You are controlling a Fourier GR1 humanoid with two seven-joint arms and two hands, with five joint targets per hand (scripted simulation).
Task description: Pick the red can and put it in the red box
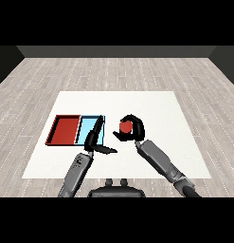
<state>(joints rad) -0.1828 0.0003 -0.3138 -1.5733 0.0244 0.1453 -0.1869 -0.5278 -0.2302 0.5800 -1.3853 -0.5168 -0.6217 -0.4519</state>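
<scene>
The red can (124, 126) is in my right hand (133, 130), whose fingers and thumb curl round it just right of the light blue tray (85, 127). The red tray (65, 131) lies at the left, side by side with the blue one. My left hand (95, 138) reaches over the blue tray's near right corner with straight fingers and its thumb pointing right, holding nothing. The can's lower part is hidden by my right hand's fingers.
The white table (156, 109) stretches out to the right and behind the trays. A grey wood floor surrounds the table.
</scene>
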